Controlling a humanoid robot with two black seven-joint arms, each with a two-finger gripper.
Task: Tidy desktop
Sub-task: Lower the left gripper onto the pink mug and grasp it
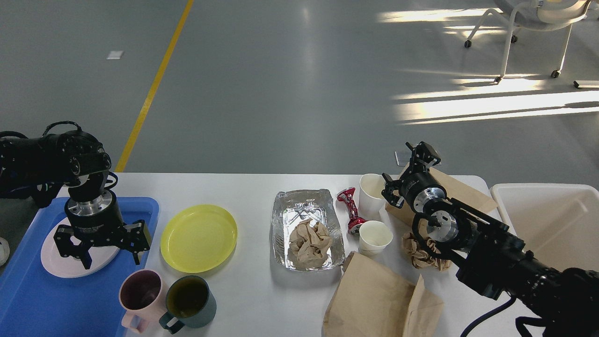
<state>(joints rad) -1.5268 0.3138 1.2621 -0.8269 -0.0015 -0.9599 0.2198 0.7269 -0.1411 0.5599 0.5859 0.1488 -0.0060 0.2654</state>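
Observation:
The white desktop (252,185) carries dishes on its left half and rubbish on its right half. My left gripper (112,256) hangs open, fingers down, over the right edge of a pale pink plate (54,255) lying in the blue tray (42,299). Nothing is held between its fingers. Just right of the tray lies a yellow plate (199,238), with a pink mug (140,292) and a dark green mug (189,299) in front of it. My right gripper (406,169) stands open and empty beside a white paper cup (369,189) at the back right.
A foil tray (285,220) holds crumpled brown paper (309,243). Beside it are a crushed red can (350,208), a second paper cup (376,236), a paper ball (421,255) and brown paper bags (379,299). An off-white bin (552,220) stands at the right edge.

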